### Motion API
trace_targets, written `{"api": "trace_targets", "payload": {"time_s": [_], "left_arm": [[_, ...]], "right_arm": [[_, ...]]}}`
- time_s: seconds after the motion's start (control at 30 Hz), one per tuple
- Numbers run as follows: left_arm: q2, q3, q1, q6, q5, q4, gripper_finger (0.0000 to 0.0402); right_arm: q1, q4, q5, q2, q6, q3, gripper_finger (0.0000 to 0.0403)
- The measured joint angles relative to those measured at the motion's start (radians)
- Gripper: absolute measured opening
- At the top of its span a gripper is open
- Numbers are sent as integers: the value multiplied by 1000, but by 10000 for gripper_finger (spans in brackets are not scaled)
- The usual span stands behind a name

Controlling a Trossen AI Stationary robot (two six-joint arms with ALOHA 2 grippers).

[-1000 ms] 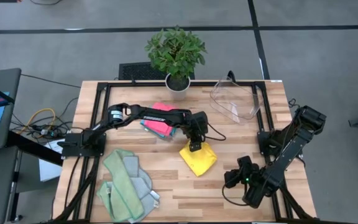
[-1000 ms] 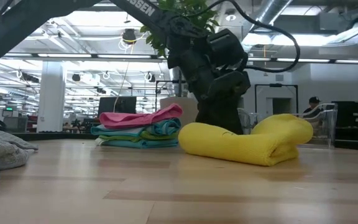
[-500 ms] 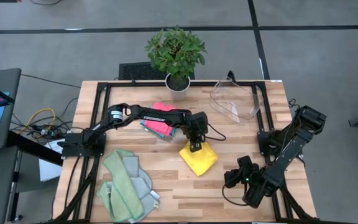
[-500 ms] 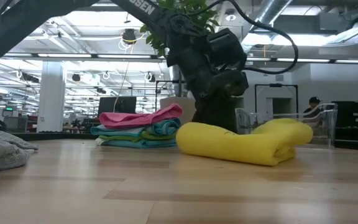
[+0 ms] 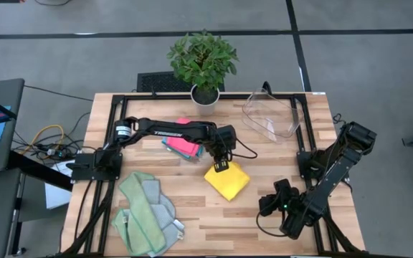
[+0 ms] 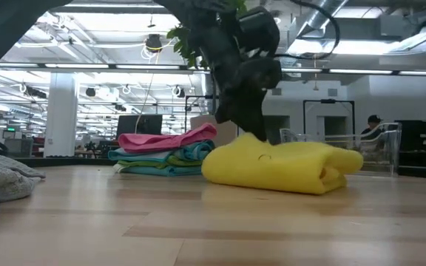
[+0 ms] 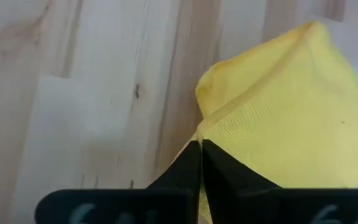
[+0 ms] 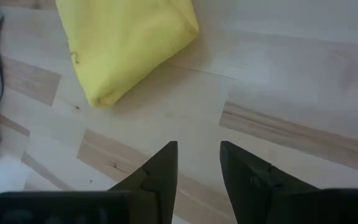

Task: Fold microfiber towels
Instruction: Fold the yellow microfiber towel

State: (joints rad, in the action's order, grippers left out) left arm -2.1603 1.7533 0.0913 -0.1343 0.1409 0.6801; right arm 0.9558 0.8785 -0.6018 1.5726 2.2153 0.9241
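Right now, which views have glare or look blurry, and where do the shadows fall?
Low view: bright ceiling lights glare behind, the yellow towel is sharp, and the near tabletop is soft. Left wrist view: the left tool is blurred at the frame's edge. Right wrist view: a soft shadow lies beside the towel.

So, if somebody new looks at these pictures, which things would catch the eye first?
Probably the folded yellow towel near the middle of the table, with the left pincer shut on its edge. Beside it, toward the plant, lies a stack of folded towels with pink on top. The leafy potted plant at the far edge also stands out, while the right pincer waits open near the table's front right corner.
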Motion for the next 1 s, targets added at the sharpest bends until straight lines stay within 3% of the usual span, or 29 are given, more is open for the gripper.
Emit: {"api": "trace_targets", "payload": {"time_s": [0.17,0.3,0.63,0.83,1.0], "left_arm": [[-1,-76,-9,-38,-8,-78,6],[-2,-125,-10,-67,-68,-84,10],[-3,-166,-7,-112,-119,-110,36],[17,-165,-6,-123,-83,-74,43],[60,-165,-6,-124,-77,-11,43]], "right_arm": [[-1,-10,-21,0,-1,0,155],[-15,-91,-133,0,-87,0,163],[-270,-378,-202,50,-606,0,156],[-372,-416,-191,126,-675,-16,148],[-374,-454,-129,236,-584,-66,138]]}}
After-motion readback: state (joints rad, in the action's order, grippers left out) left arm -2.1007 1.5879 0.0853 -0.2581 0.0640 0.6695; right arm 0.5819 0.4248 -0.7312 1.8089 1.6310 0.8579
